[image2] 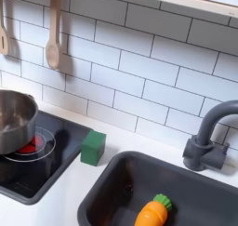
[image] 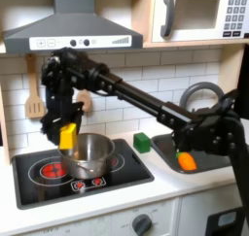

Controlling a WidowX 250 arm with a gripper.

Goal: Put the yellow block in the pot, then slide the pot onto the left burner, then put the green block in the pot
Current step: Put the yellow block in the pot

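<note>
In the first exterior view my gripper (image: 66, 126) hangs over the stovetop, shut on the yellow block (image: 67, 138). The block is just above the left rim of the silver pot (image: 90, 155). The pot stands on the right side of the black stovetop, and the left burner (image: 47, 169) with its red rings lies bare beside it. The green block (image: 143, 142) rests on the counter between stove and sink. In the second exterior view the pot (image2: 13, 120) is at the left edge with red rings showing under it, and the green block (image2: 92, 147) sits to its right.
An orange carrot toy (image: 186, 161) lies in the dark sink (image2: 121, 188), also seen as the carrot (image2: 152, 212) in the second exterior view. A grey faucet (image2: 206, 141) stands behind the sink. Wooden utensils (image2: 53, 30) hang on the tiled wall.
</note>
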